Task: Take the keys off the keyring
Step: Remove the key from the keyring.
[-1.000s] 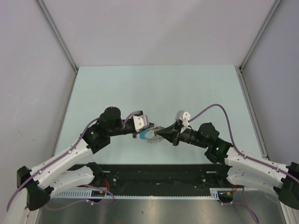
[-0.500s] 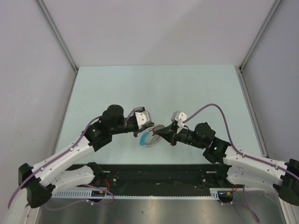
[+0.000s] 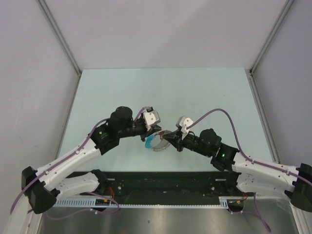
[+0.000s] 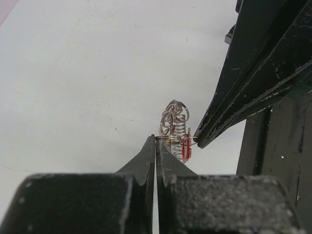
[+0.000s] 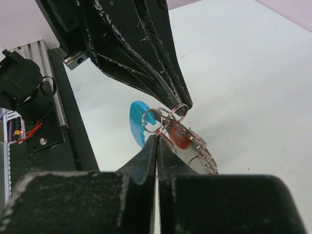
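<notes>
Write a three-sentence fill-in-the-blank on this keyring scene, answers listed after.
The left tool and right tool pinch the keyring, both with jaws ____. The key has a ____ head. The keyring's coloured arc is ____.
Missing words: shut; red; blue.

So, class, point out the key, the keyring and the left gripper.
key (image 5: pixel 181 139), right wrist view, its red head.
keyring (image 5: pixel 138 122), right wrist view, its blue section.
left gripper (image 4: pixel 155 140), left wrist view, between its fingertips.
</notes>
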Motion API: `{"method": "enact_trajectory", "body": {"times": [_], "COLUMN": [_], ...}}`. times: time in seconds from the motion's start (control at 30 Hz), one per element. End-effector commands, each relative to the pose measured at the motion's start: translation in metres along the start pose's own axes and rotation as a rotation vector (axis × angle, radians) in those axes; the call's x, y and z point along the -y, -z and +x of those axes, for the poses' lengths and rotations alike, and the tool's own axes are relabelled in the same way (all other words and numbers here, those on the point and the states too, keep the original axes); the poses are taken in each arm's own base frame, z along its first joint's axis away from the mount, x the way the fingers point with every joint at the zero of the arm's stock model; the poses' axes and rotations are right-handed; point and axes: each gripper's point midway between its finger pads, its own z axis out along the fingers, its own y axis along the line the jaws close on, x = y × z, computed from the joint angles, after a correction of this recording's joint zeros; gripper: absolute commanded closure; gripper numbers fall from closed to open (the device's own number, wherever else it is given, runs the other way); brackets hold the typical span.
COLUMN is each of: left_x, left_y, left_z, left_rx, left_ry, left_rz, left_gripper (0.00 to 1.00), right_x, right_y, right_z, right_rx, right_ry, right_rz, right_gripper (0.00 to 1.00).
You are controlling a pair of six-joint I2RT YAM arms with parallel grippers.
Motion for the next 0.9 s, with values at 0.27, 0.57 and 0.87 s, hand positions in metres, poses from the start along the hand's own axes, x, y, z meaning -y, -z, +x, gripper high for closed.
{"method": "enact_trajectory", "body": {"times": [0.27,0.57,0.87], "left_x": [-0.005,-0.001,0.003], "left_y": [-0.001,-0.003,-0.008], "left_z": [-0.025,-0.028,-0.026], "left_rx": [0.051,0.095,0.108], "left_ry": [0.037,0.072,0.106], "left_rz": [-0.036,-0.024,-0.012], "left_gripper": [1.0,1.0,1.0], "right_x": [-0.003,-0.014,-0.009], "right_y": [-0.004,-0.008,-0.014], "right_z": [-0.04,-0.041,-0.045], "right_rx": [0.098,0.101,0.118], "right_ry": [0.008,-0.084,-0.251], "right_rz": [0.003,-0.05,0.002], "right_gripper": [1.0,1.0,1.0]}}
